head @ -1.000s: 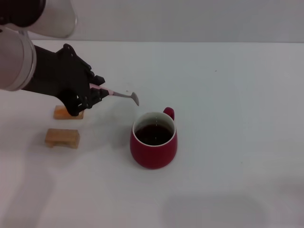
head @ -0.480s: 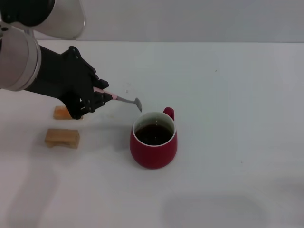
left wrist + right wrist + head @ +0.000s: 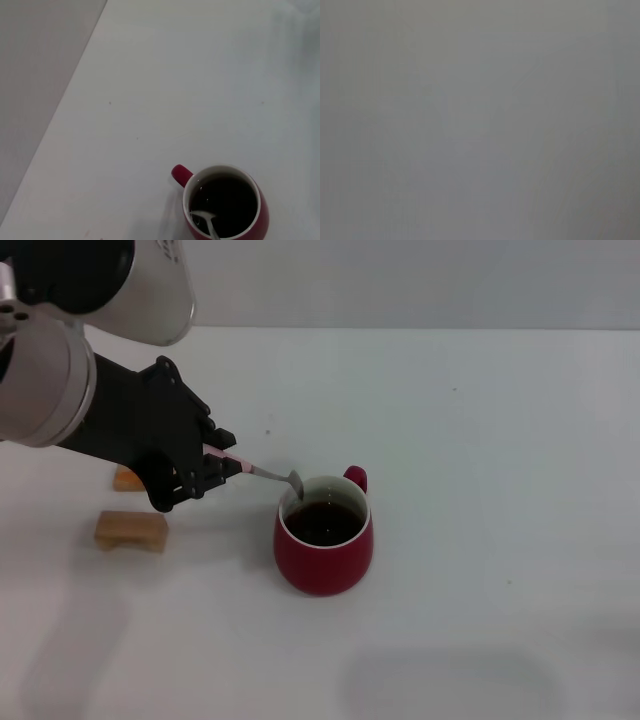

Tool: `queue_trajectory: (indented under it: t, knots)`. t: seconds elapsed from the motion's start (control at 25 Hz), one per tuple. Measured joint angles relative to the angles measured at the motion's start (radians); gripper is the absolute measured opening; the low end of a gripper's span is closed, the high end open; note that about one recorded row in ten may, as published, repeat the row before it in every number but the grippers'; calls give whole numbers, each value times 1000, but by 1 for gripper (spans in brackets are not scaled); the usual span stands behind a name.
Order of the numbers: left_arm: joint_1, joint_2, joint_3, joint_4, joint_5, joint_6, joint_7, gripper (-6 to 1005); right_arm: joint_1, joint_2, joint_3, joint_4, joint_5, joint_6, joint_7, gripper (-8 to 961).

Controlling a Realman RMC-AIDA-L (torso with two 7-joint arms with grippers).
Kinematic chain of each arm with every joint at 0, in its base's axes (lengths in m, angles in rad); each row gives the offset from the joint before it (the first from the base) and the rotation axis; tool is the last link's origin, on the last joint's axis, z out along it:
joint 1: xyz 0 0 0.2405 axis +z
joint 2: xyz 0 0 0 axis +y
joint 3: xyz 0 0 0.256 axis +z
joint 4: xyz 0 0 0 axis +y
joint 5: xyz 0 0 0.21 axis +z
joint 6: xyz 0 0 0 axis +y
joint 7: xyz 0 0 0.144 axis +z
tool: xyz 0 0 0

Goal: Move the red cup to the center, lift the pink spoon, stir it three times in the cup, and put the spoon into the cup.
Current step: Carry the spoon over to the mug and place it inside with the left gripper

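Cup (image 3: 323,537) near table (image 3: 500,440) centre, upright, handle pointing away from the robot; red outside, white inside, holding dark brown liquid. No readable writing on anything. Left tool (image 3: 222,468) just left of the cup, above the table, clamped on the pink handle of the spoon (image 3: 268,474). Spoon slopes down toward the cup; its metal bowl sits at the far-left rim, over the liquid. Two wooden blocks (image 3: 131,529) lie left of the cup, one partly hidden behind the tool. Right tool out of sight.

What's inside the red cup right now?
Dark brown liquid fills the red cup. The pink spoon, held by the left gripper, has its bowl at the rim; the cup's bottom is hidden.
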Motion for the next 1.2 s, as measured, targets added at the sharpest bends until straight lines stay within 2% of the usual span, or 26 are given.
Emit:
queue_trajectory:
  t: [0.84, 1.2]
  knots:
    - [9, -2, 93, -13, 13, 36, -1, 174, -1, 0, -3, 0, 0, -5, 0, 0]
    - [14, -2, 126, -76, 38, 88, 2, 173, -11, 0, -3, 0, -4, -8, 1, 0]
